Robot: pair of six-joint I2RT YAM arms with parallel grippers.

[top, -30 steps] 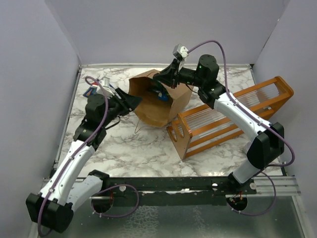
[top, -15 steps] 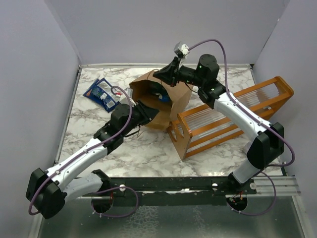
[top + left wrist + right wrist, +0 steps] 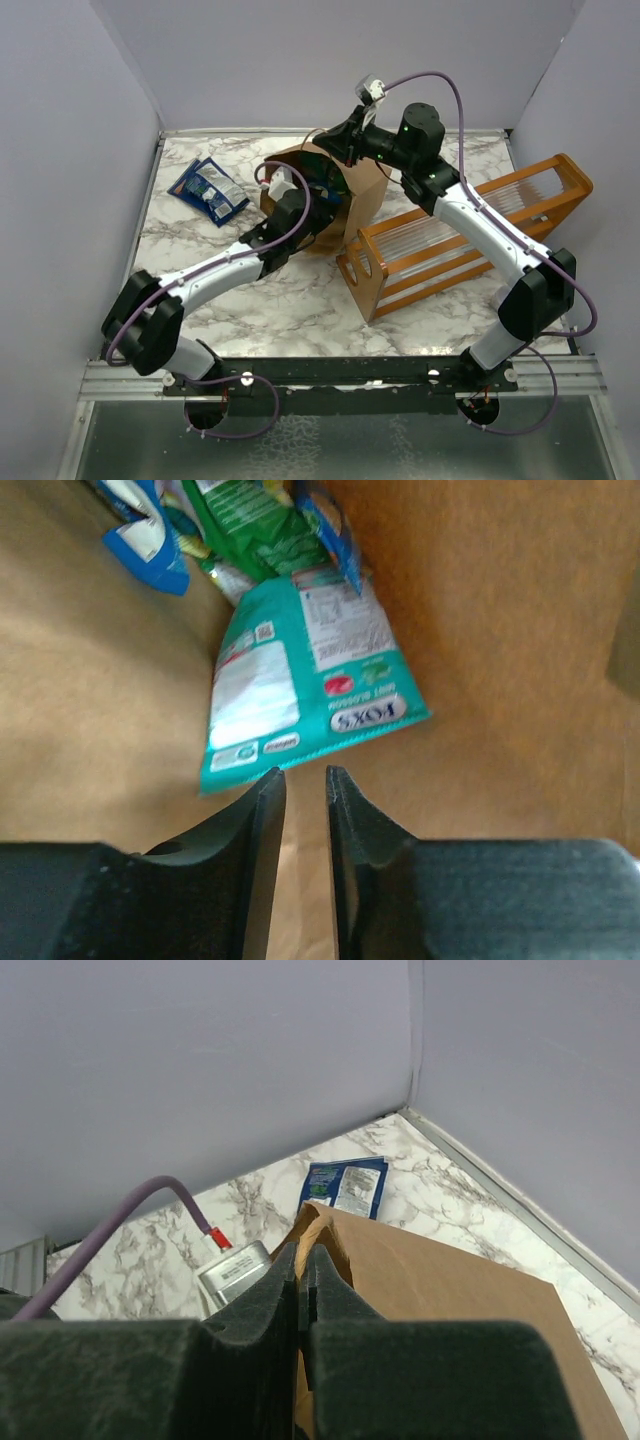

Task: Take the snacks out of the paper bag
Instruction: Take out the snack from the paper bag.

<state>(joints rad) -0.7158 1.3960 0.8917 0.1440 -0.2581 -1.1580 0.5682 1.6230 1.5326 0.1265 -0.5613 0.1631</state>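
Reaches the left hand point(image 3: 305, 778) into the open mouth of the paper bag point(image 3: 355, 205), which is tipped on its side toward the far edge of the counter point(image 3: 300, 300), roughly midway between the left and right edges. Holds that hand's fingers point(image 3: 258, 820) apart by only a narrow gap, with nothing between them, just short of a teal packet point(image 3: 300, 680) lying flat and label-up on the bag's brown inner wall. Shows, deeper in behind the teal packet, a green packet point(image 3: 255, 525) and a blue packet point(image 3: 150, 550) heaped together and overlapping at the bag's bottom. Pinches the bag's upper rim from the right side with the right hand point(image 3: 300, 1263), clamped tight on the paper edge at the far side of the mouth. Leaves a pair of blue-and-white packets point(image 3: 208, 188) out on the marble near the far-left corner, side by side and overlapping, well apart from the bag. Sets an orange wooden rack point(image 3: 470, 235) with clear slats just beside the bag toward the right edge; cannot tell whether its end touches the paper.
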